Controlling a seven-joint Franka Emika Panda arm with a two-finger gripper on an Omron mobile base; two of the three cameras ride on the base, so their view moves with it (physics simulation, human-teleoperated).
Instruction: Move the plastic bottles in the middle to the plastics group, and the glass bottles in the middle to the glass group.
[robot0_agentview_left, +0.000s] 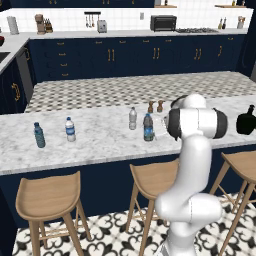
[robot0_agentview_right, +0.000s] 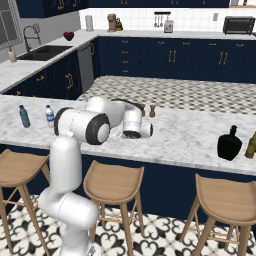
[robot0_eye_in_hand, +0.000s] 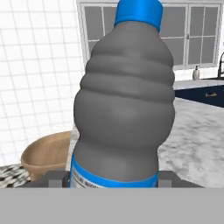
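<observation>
The gripper has its two jaws on either side of the dark bottle, one at 9 o'clock and one at 3 o'clock, and they look pressed on it low down by the blue label. This bottle stands in the middle of the counter, with the clear grey bottle just beside it at 11 o'clock. The blue bottle and blue-capped bottle wait far off at 9 o'clock. Held so low, the bottle could tip or bump its neighbour.

Clear greyish bottle stands just beside dark bottle.
</observation>
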